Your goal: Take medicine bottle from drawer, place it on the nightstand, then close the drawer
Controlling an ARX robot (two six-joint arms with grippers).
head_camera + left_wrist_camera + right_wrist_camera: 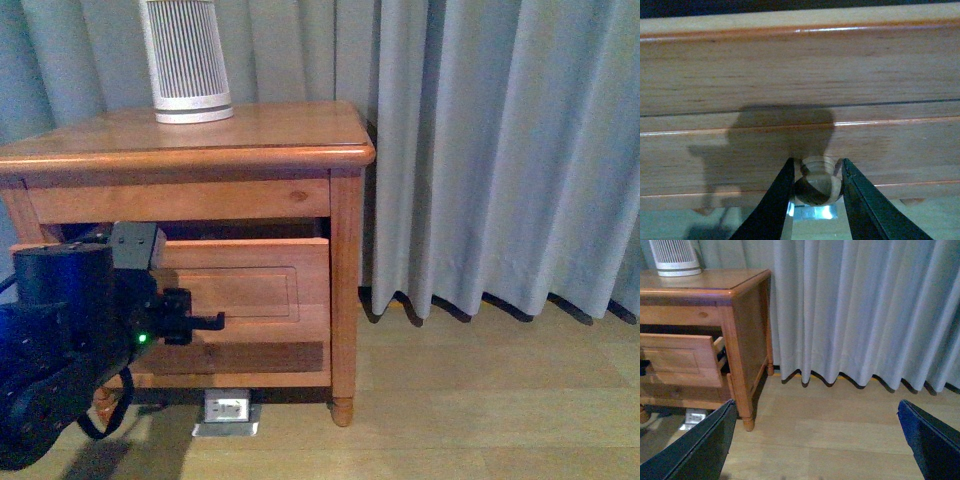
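The orange-brown nightstand (270, 125) stands at the left of the front view. Its upper drawer (250, 285) is pulled partway out, with a dark gap above its front. In the right wrist view this drawer (680, 360) juts out from the cabinet. My left gripper (212, 321) reaches in from the lower left. Seen from the left wrist, that gripper (816, 167) is shut on the round wooden drawer knob (817, 189), one black finger on each side. My right gripper (815, 440) hangs open over the wooden floor beside the nightstand, holding nothing. The medicine bottle is out of view.
A large white ribbed cylinder (186, 60) stands on the nightstand top at the back left. Grey curtains (500, 150) hang behind and to the right. A metal socket plate (227, 410) sits in the floor under the cabinet. Light wooden floor (480, 400) spreads right.
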